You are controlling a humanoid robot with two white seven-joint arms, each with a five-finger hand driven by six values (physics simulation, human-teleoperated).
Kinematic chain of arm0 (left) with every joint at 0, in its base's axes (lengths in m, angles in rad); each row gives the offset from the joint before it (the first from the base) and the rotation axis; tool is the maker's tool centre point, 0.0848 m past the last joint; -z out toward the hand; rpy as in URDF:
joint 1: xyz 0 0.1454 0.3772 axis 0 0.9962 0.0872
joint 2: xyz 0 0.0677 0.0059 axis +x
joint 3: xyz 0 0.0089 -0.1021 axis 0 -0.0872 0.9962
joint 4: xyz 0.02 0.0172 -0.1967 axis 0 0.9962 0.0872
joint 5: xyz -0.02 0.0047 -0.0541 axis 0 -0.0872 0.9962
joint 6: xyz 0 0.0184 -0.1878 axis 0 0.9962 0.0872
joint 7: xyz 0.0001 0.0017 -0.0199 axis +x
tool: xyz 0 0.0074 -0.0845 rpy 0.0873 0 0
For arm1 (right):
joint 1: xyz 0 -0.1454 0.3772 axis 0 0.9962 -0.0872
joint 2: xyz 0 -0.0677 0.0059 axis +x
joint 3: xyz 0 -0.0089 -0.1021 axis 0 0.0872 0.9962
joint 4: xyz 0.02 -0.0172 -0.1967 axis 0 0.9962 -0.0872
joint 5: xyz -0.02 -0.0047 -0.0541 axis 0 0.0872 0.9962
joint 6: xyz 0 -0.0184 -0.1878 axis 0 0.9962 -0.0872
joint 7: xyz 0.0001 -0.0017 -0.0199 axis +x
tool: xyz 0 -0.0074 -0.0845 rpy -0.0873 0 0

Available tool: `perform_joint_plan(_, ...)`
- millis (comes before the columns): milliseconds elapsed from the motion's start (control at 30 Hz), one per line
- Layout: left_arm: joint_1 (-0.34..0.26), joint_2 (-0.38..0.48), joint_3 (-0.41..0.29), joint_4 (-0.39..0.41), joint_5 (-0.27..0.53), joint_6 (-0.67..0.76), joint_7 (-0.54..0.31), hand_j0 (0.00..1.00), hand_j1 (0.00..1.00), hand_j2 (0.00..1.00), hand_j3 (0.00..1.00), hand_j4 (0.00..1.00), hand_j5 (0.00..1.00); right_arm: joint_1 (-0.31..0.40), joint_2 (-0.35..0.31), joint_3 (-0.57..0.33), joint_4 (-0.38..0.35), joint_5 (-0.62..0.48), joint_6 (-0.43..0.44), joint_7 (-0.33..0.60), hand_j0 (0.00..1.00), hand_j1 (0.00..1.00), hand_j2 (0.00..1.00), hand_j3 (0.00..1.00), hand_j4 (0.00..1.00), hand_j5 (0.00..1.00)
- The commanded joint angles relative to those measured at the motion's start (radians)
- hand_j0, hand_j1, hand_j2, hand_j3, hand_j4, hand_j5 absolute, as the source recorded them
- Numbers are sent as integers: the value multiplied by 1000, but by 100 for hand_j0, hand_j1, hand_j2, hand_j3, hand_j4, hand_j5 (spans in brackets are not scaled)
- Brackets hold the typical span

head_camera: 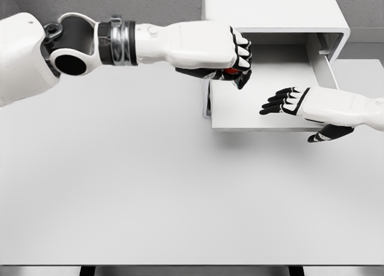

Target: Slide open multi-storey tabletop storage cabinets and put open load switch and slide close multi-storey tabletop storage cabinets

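A white storage cabinet (273,12) stands at the back right of the table, its drawer (240,111) slid out toward me. My left hand (231,66) hangs over the drawer's left rear corner, fingers curled around a small red object (230,71), likely the load switch; most of it is hidden by the fingers. My right hand (287,102) hovers above the drawer's right part, fingers stretched flat toward the left, thumb down past the drawer front, holding nothing.
The white table (132,186) stretches wide in front of and left of the drawer. Its front edge runs along the bottom of the view. My left arm (90,45) crosses the upper left.
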Motion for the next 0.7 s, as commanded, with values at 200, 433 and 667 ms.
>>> perform_joint_plan(200,2,-84,-10,104,-24,1,-2,39,39,39,39,39,39,-2,5,4,0,-8,3,0,100,100,100,100,100,100)
perform_joint_plan(433,0,-146,-44,172,-47,1,-2,39,39,39,39,39,39,-2,5,4,0,-8,3,0,100,100,100,100,100,100)
perform_joint_plan(667,-9,-198,-68,241,-65,1,-1,39,39,39,39,39,39,-2,7,6,-2,-6,3,0,100,100,100,100,100,100)
